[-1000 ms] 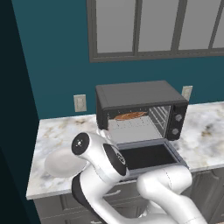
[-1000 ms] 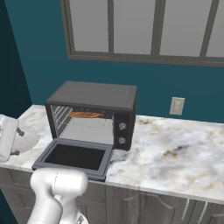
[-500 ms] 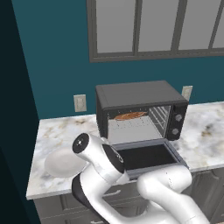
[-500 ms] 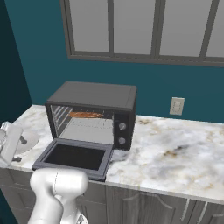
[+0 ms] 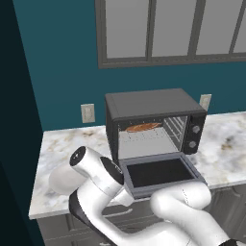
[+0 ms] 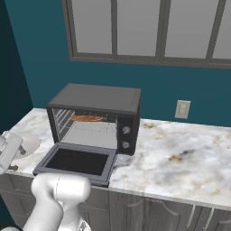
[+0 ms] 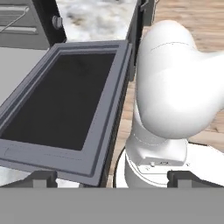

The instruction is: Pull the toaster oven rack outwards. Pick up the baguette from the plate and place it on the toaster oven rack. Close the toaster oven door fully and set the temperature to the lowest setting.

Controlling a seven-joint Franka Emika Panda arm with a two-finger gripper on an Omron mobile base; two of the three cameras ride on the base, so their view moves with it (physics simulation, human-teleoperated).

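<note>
With the golden-brown baguette (image 5: 142,127) lying inside the boxy dark grey toaster oven (image 5: 153,120), the wide-open, empty gripper (image 7: 113,178) hangs beside the dropped dark-paned door (image 7: 65,105), seemingly positioned to shut it.

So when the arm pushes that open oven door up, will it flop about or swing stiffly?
Probably stiffly: the grey-framed, dark-paned toaster oven door looks like one rigid slab lying flat open. It should pivot only about its lower edge where it joins the boxy dark oven. The smooth frame might let fingers slide.

Oven: boxy dark grey toaster oven (image 5: 154,115) at the marble counter's (image 6: 189,153) back edge.
Door: grey-framed glass door (image 5: 161,174) overhangs the front edge.
Baguette: golden-brown baguette (image 5: 142,127) inside, on the light-grey wire rack (image 5: 146,141).
Plate: round white plate (image 5: 65,180) left of oven.
</note>
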